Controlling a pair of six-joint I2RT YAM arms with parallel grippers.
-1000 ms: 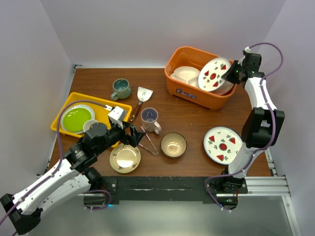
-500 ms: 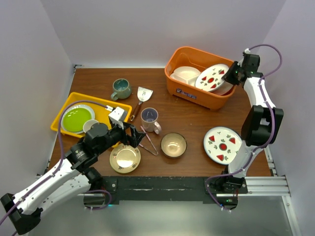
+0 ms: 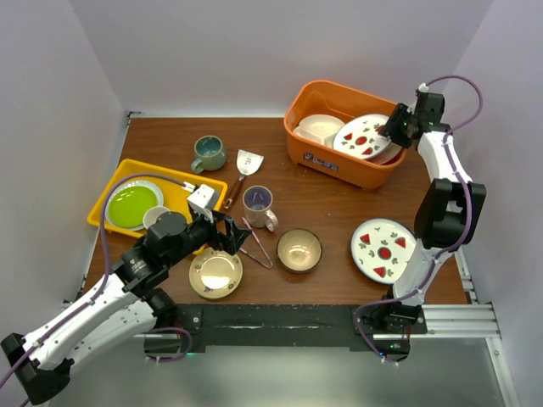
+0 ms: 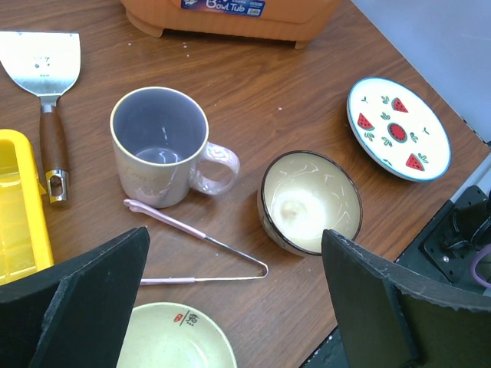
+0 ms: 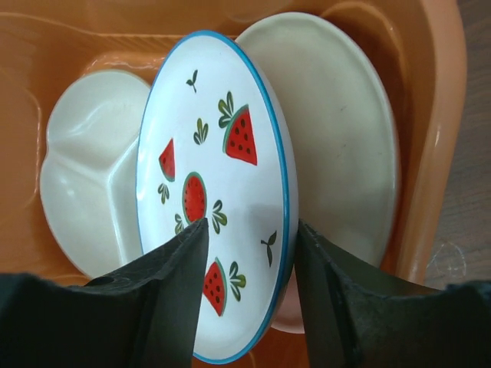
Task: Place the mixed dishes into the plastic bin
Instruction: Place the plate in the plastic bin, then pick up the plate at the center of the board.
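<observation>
Right pincer [image 5: 253, 226] released, watermelon-print plate [image 5: 207, 153] rim between its jaws. Ceramic: stiff, slick, breakable; grip at rim.

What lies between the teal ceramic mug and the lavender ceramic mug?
A metal spatula with a brown handle lies between the teal mug and the lavender mug; the top external view shows it.

The blue sticker [image 4: 223, 6] on the orange plastic bin [image 4: 307, 19] carries white lettering, clipped by the top edge, that seems to read "Bowl Tub". The cream plate [image 4: 173, 345] bears small red characters, too tiny to read.
</observation>
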